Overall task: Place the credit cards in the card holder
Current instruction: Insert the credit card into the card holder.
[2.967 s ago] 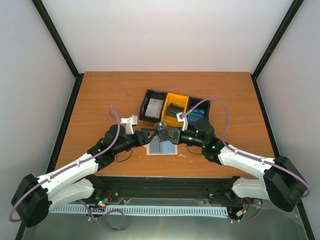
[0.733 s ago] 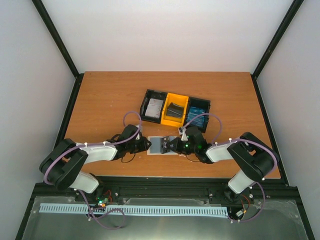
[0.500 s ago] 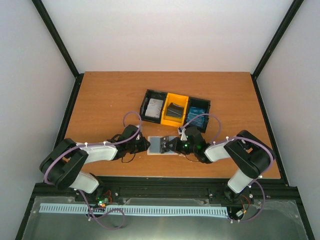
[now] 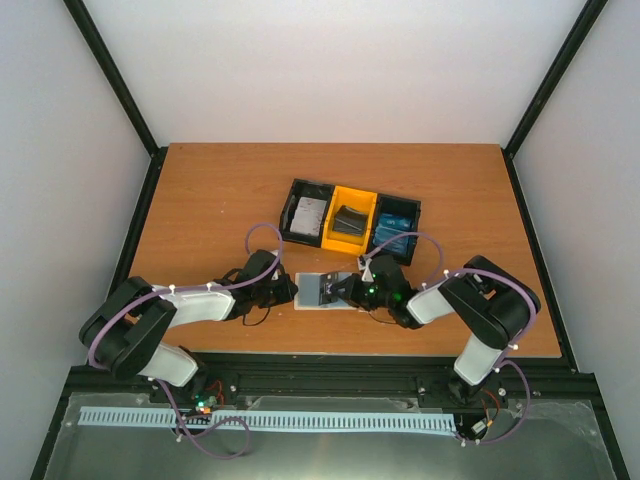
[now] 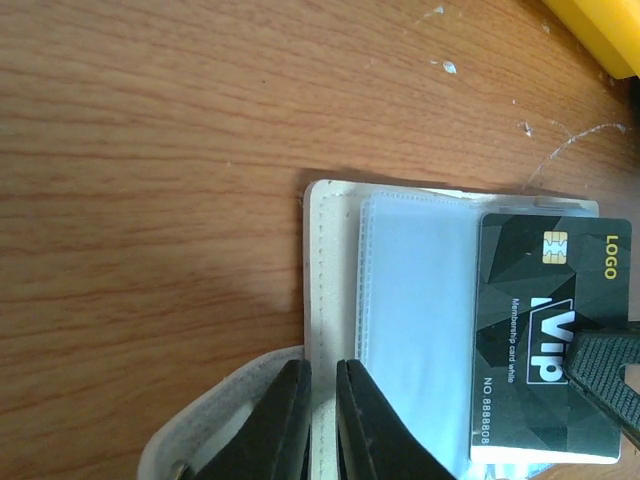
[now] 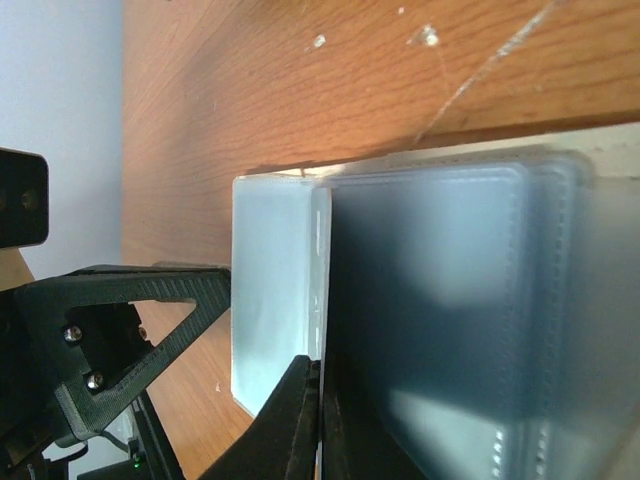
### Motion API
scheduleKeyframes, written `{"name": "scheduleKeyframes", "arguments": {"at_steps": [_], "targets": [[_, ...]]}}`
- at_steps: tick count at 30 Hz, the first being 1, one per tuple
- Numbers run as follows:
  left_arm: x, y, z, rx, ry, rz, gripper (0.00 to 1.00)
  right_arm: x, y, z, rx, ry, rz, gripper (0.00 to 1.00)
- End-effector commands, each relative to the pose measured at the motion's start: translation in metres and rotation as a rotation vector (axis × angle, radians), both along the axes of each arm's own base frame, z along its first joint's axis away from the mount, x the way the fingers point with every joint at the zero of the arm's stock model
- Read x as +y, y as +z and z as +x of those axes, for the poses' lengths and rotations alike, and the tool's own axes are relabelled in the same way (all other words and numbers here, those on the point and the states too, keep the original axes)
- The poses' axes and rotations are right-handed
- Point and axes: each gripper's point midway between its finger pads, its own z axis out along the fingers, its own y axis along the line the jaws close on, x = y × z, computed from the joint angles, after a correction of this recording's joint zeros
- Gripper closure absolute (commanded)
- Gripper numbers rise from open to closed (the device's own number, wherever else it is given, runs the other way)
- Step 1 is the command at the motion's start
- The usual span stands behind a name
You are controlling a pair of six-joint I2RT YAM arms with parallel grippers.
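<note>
The left gripper (image 5: 320, 378) is pinching the left cover of the card holder (image 5: 331, 250) with its two black fingers almost pressed together, only the thin cream edge sitting between them. The card holder is lying open and flat on the brown wooden table (image 5: 150, 200), near the middle and just nearer than the tray (image 4: 353, 191). Its cover is looking soft and stitched along the rim, and a rounded cream flap is curving out beside the left fingers. Clear plastic sleeves (image 5: 415, 300) with rounded corners are lying inside it. The right gripper (image 6: 316, 372) is reaching in from the right with its fingers closed on a dark card (image 5: 530, 330), a thin glossy rectangle with a gold chip and white letters, which is resting over the right part of the sleeves. In the far tray, a grey-white card (image 4: 310, 215) is lying in the left black compartment, another dark card (image 4: 349, 220) in the yellow middle one, and a blue card (image 4: 396, 226) in the right one.
</note>
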Motion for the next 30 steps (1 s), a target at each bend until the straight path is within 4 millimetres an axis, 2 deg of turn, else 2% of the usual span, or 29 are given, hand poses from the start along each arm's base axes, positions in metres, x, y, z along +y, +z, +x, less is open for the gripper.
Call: {"name": "scheduleKeyframes", "arguments": {"at_steps": [1, 5, 17, 26, 30], "targets": [[0.005, -0.003, -0.001, 0.01, 0.014, 0.025, 0.91, -0.011, 0.0, 0.004, -0.012, -0.073, -0.018, 0.97], [0.006, -0.003, -0.002, 0.011, 0.014, 0.025, 0.91, -0.011, 0.004, 0.007, -0.029, -0.066, -0.034, 0.97], [-0.001, -0.003, -0.005, 0.013, -0.015, 0.001, 0.93, 0.017, -0.016, -0.013, 0.078, 0.009, 0.076, 0.97], [0.001, -0.007, -0.007, 0.02, -0.007, 0.01, 0.94, 0.024, -0.016, -0.018, 0.075, 0.031, 0.069, 0.97], [0.001, -0.007, -0.005, 0.019, 0.001, 0.014, 0.94, 0.017, -0.016, -0.022, 0.079, 0.008, 0.043, 0.97]]}}
